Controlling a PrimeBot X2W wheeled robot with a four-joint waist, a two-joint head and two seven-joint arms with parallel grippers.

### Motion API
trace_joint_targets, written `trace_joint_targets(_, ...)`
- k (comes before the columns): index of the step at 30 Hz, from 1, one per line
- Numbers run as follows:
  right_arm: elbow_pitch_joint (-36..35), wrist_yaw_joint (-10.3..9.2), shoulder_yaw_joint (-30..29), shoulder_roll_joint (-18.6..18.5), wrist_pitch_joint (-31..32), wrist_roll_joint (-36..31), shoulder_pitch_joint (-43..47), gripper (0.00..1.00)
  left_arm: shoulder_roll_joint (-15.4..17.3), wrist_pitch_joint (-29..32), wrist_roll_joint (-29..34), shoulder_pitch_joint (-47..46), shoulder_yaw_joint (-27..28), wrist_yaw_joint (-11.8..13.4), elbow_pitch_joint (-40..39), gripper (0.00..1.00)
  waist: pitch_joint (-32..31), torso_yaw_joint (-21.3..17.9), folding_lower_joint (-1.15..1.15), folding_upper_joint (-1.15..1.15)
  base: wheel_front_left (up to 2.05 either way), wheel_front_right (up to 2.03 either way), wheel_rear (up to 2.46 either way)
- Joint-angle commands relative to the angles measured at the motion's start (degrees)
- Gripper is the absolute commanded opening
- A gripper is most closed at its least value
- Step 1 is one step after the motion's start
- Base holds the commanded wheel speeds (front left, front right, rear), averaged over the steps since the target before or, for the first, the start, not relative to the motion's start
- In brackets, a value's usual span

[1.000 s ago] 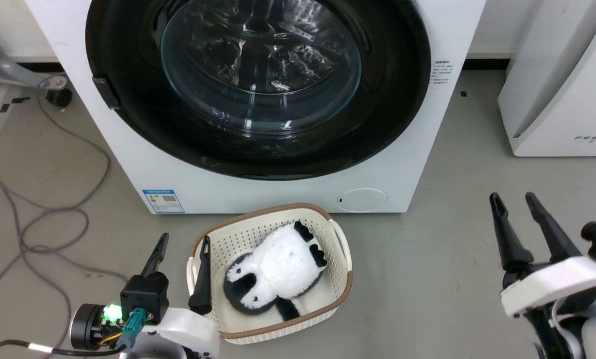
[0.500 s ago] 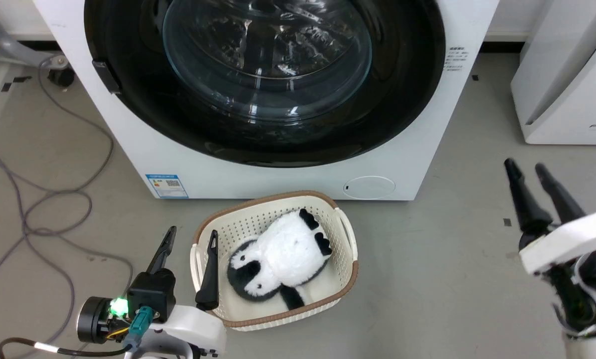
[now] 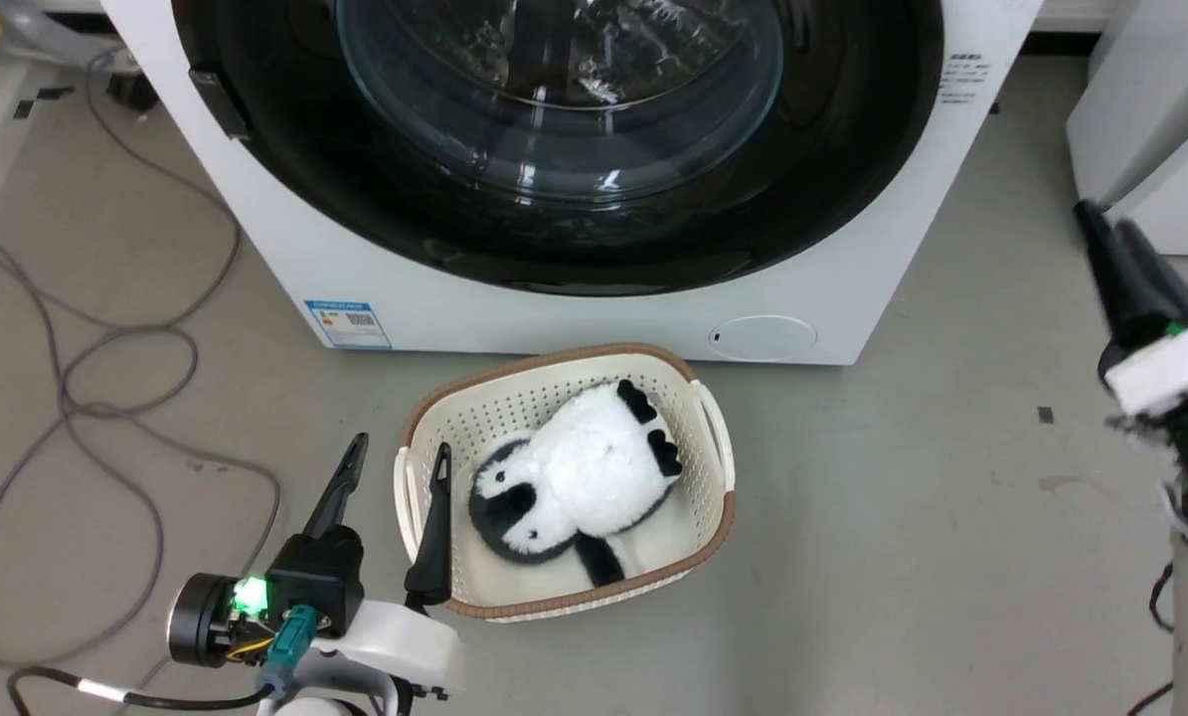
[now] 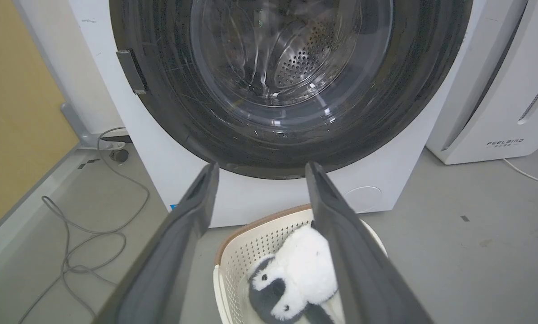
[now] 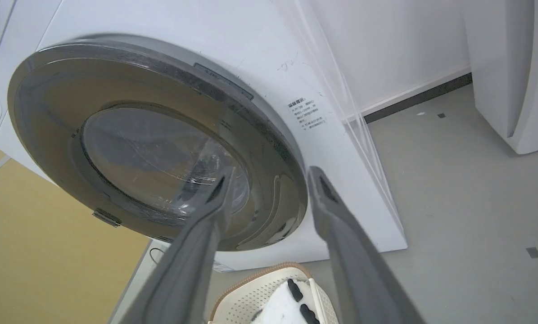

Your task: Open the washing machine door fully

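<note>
Washing machine door (image 3: 559,119) looks shut, flush w/ washer front. Right gripper (image 5: 269,172) empty, fingers spread, aimed at door's right side. Left gripper (image 3: 400,445) wide, empty, by basket (image 3: 554,353). Risks: fingers slip off glossy rim; swinging door may clip basket just below. Count: 1 door, 1 basket, 1 panda toy (image 3: 594,467), 2 grippers

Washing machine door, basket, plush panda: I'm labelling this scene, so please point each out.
washing machine door (image 3: 559,89), head view, on the clear glass bowl.
basket (image 3: 554,351), head view, on the brown far rim.
plush panda (image 3: 598,467), head view, on its white body.
</note>
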Motion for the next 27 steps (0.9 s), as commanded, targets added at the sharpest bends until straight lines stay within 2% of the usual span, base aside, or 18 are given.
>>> trace_joint_targets(1,0.8,-0.02,-0.6,0.1,0.7,1.3,-2.4,0.00,0.3,-0.5,-0.3,-1.3,-0.3,-0.3,0.2,1.00,0.5,0.4,0.00,0.00,0.00,0.00,0.00)
trace_joint_targets(10,7.3,-0.02,-5.4,0.0,5.8,4.0,-12.9,0.00,0.1,-1.6,-0.7,-2.5,-1.6,-0.2,0.4,1.00,3.3,2.0,0.00,0.00,0.00,0.00,0.00)
trace_joint_targets(20,17.1,-0.03,-11.6,-1.8,12.3,3.9,-26.2,0.00,0.0,-2.8,-1.3,-4.2,-3.1,0.2,0.4,1.00,6.9,4.5,0.00,0.00,0.00,0.00,0.00)
trace_joint_targets(27,23.5,-0.03,-15.1,-1.7,18.3,3.7,-35.1,0.00,0.0,-3.6,-1.7,-5.0,-3.8,0.4,0.5,1.00,9.1,5.9,0.00,0.00,0.00,0.00,0.00)
